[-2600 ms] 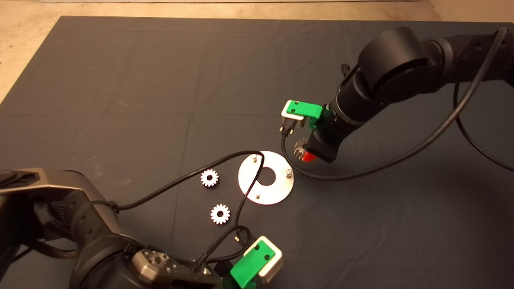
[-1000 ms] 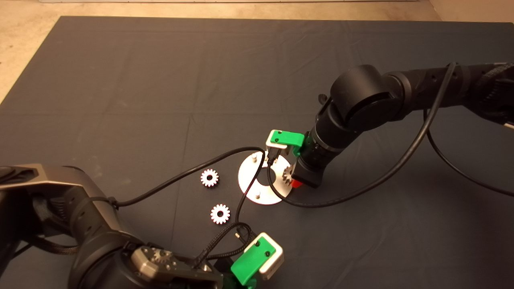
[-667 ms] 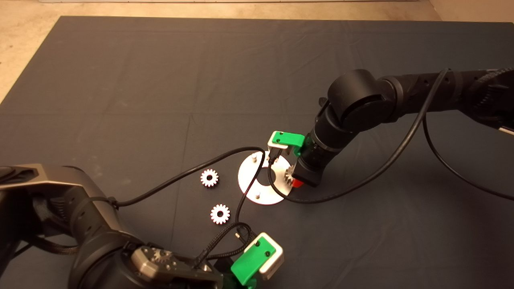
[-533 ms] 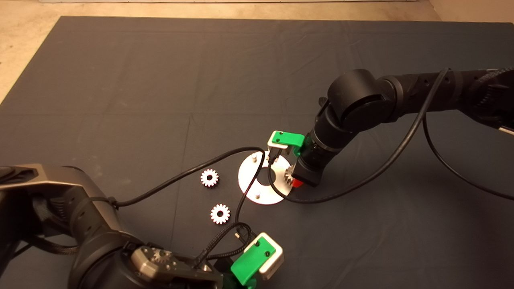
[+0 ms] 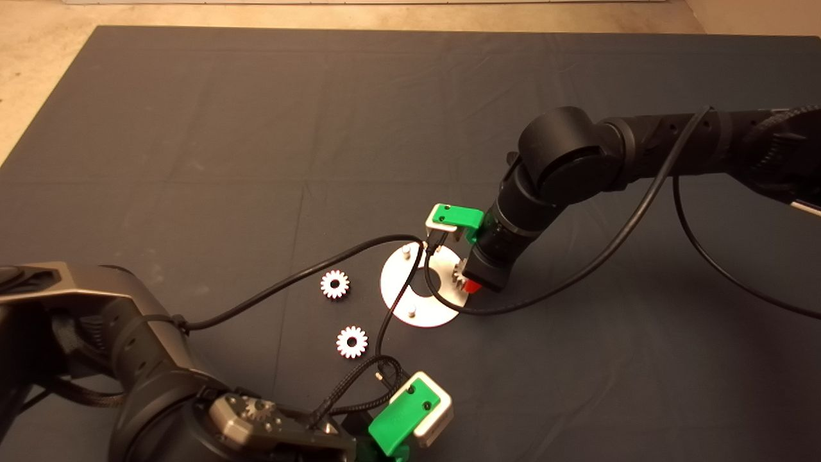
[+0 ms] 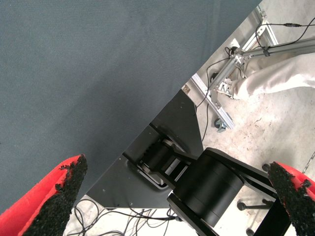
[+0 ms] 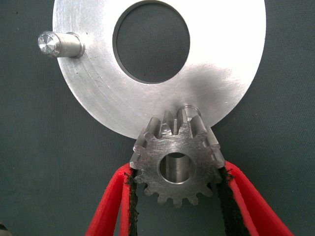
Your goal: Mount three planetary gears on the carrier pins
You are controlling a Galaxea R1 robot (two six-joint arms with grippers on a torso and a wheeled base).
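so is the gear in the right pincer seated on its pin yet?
Not yet. The gear, clamped in the right pincer, is at the carrier plate rim with metal visible in its bore; whether the pin's tip has just entered the hole can't be told.

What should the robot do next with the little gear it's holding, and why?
Probably line the gear up with the pin, then ease it straight down. The right gripper pinches it over the plate's rim, and it doesn't look seated yet, though I can't tell whether its hole has met the tip of the pin there.

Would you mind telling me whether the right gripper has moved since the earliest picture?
Yes. The right gripper, shut on a gear, came down-left in the head view and is now over the round plate's right rim.
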